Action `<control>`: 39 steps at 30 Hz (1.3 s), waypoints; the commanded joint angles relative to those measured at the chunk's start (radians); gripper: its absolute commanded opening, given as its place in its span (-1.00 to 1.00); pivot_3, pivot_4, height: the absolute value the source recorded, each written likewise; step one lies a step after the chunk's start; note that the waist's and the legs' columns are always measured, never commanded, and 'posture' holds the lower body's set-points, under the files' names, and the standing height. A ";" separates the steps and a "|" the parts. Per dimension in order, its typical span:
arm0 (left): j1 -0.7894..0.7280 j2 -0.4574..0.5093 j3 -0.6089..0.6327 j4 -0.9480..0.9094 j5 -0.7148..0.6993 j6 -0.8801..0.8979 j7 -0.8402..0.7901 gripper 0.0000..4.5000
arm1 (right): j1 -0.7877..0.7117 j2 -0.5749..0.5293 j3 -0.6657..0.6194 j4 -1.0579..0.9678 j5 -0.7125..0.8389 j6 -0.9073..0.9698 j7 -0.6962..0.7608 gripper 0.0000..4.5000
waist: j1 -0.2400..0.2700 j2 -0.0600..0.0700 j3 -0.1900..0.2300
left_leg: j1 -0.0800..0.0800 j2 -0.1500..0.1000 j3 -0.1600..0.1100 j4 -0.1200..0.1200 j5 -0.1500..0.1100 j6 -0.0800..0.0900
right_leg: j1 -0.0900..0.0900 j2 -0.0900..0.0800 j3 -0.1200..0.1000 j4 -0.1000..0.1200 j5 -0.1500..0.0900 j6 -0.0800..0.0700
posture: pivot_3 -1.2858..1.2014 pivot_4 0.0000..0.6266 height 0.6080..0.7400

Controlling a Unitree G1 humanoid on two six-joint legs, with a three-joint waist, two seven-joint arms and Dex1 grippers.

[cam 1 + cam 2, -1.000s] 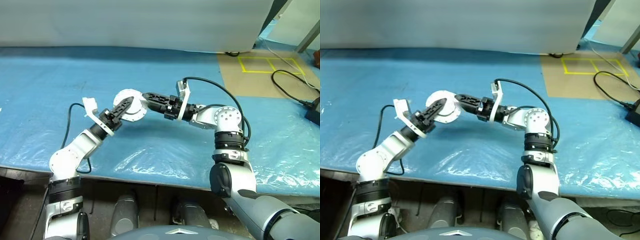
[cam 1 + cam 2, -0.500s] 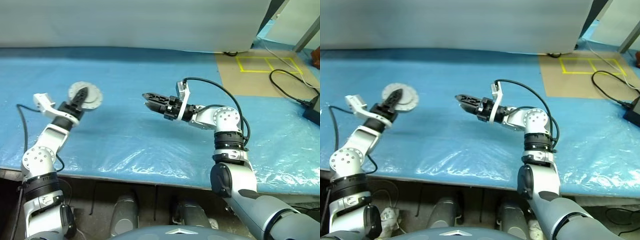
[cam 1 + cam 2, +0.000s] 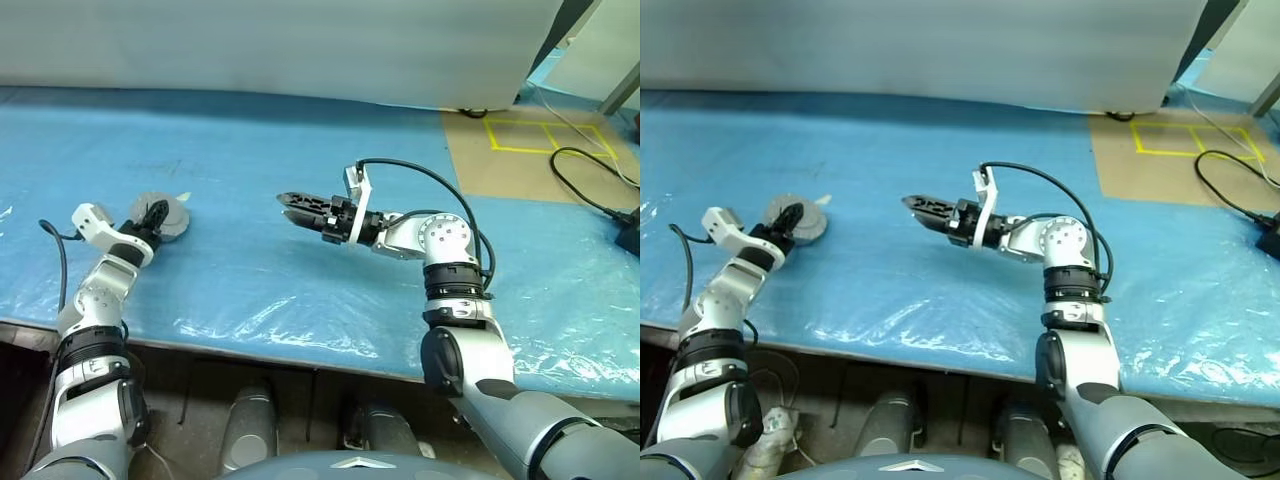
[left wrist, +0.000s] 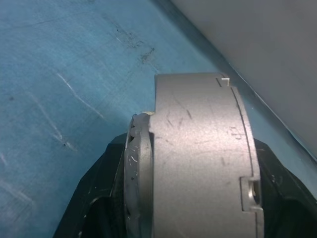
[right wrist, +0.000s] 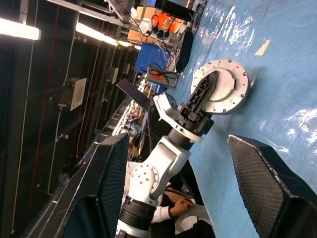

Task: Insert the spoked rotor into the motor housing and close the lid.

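Observation:
The motor housing (image 3: 178, 216) is a round silver-grey metal disc, held low over the blue sheet at the left. My left gripper (image 3: 157, 212) is shut on it, one black finger (image 5: 204, 94) across its flat face. From the left wrist, the housing (image 4: 198, 158) shows edge-on, with a thinner flanged plate against one face; I cannot tell if that plate is the lid. The spoked rotor is hidden. My right gripper (image 3: 286, 201) hangs open and empty near the middle, pointing toward the housing with a wide stretch of sheet between them.
The crinkled blue plastic sheet (image 3: 300, 290) covers the table, whose front edge runs close to me. A white panel (image 3: 300, 40) closes off the back. A small white scrap (image 3: 183, 196) lies by the housing. At the far right lie a tan board with yellow tape (image 3: 530, 135) and a black cable (image 3: 590, 170).
A second ago both grippers met at the disc in the middle. The right gripper let go and stayed; the left gripper carried the disc far left and down toward the sheet.

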 commanded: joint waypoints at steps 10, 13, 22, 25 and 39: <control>-0.016 0.090 0.039 0.018 0.063 0.004 -0.069 0.82 | 0.022 -0.001 0.001 -0.055 0.019 -0.007 0.008 0.51 | -0.001 0.000 0.000 | 0.003 0.000 0.000 0.000 0.000 0.000 | 0.002 0.000 0.000 0.000 0.000 0.000 | 0.03 -0.52 1.00; -0.011 0.149 0.027 0.003 0.088 0.016 -0.108 0.82 | 0.020 0.000 0.003 -0.056 0.018 -0.013 0.014 0.51 | -0.002 0.000 0.000 | 0.002 0.001 0.000 0.000 0.000 0.000 | 0.002 0.000 0.000 0.000 0.000 0.000 | 0.03 -0.52 1.00; -0.025 0.303 -0.081 -0.198 0.095 0.141 -0.353 0.82 | 0.037 -0.061 0.011 -0.098 0.024 -0.012 0.048 0.51 | 0.006 0.000 0.000 | 0.002 0.000 0.001 -0.001 0.000 0.000 | 0.002 -0.001 0.000 -0.001 0.000 -0.001 | 0.03 -0.52 1.00; -0.076 0.306 -0.121 -0.239 0.100 0.159 -0.389 0.82 | 0.043 -0.096 0.014 -0.117 0.022 -0.016 0.066 0.51 | 0.007 0.000 0.000 | 0.003 0.000 0.001 -0.001 0.000 0.000 | 0.002 -0.001 0.000 -0.001 0.000 -0.001 | 0.03 -0.52 1.00; 0.094 0.261 -0.478 -0.552 0.264 0.091 -0.618 0.82 | 0.179 -0.362 0.349 -0.414 -0.186 -0.285 0.345 0.51 | -0.006 0.000 0.000 | 0.001 0.000 0.001 -0.003 0.000 0.000 | -0.001 0.000 0.000 -0.002 0.000 -0.001 | 0.03 -0.52 1.00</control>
